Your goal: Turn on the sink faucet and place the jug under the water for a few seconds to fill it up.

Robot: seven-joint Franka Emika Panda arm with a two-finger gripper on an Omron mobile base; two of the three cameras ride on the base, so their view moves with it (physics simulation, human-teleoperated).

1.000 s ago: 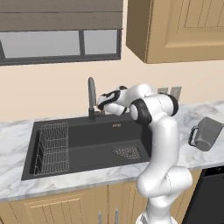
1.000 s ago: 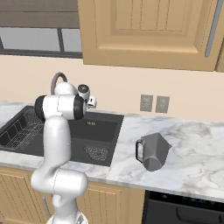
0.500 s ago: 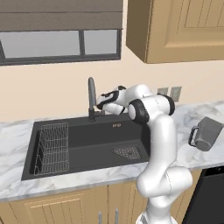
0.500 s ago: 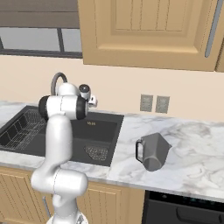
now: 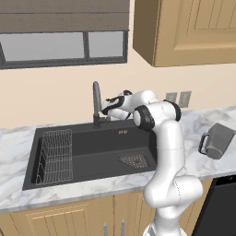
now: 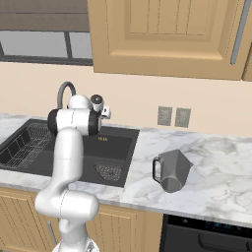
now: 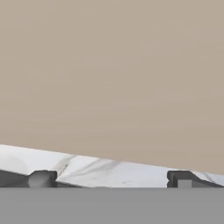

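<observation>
While my hand point(image 5: 107, 107) stayed wide open with nothing in it, I held it just beside the sink faucet point(image 5: 96, 104), near its base behind the sink point(image 5: 87, 146). My jug point(image 5: 217, 141) stood on the table point(image 5: 18, 138), well apart, to the right of the sink.

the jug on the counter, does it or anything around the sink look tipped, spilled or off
Nothing stands out. The jug stands upright on the marble counter, right of the sink, with no spill near it. No water runs from the sink faucet. The gripper is beside the faucet.
</observation>
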